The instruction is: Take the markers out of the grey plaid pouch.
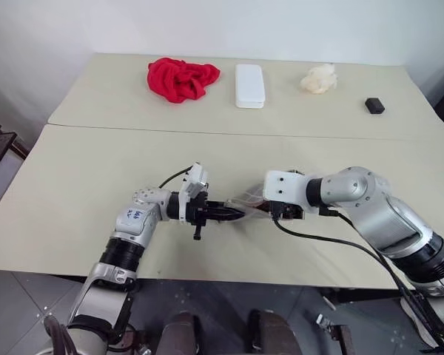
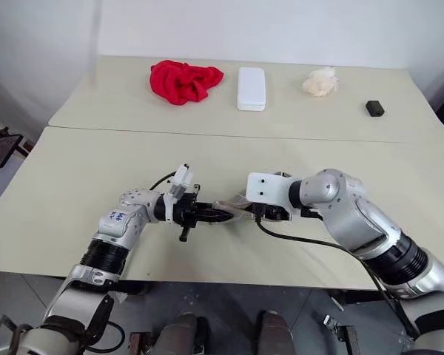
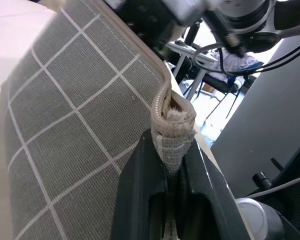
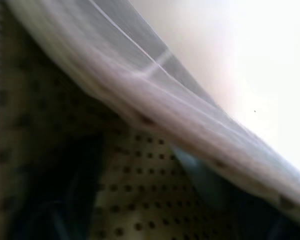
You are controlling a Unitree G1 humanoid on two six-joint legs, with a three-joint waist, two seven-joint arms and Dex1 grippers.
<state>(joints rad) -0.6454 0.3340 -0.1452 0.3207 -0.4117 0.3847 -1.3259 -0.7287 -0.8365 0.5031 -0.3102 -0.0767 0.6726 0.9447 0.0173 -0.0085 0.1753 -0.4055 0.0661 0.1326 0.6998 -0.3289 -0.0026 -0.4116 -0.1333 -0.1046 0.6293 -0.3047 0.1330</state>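
We hold the pouch (image 3: 65, 125) end pinched in the left gripper (image 3: 172, 170). The right gripper (image 1: 281, 211) reaches inside; we cannot tell how its jaws stand. Next it must find a marker.

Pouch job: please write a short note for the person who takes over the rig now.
Left gripper: shut on the pouch's end, holding it above the near table.
Right gripper: at the pouch's other end, looking into its dotted lining; fingers hidden.
Done: pouch lifted and held open.
Left: no marker lies on the table yet; take them all out.
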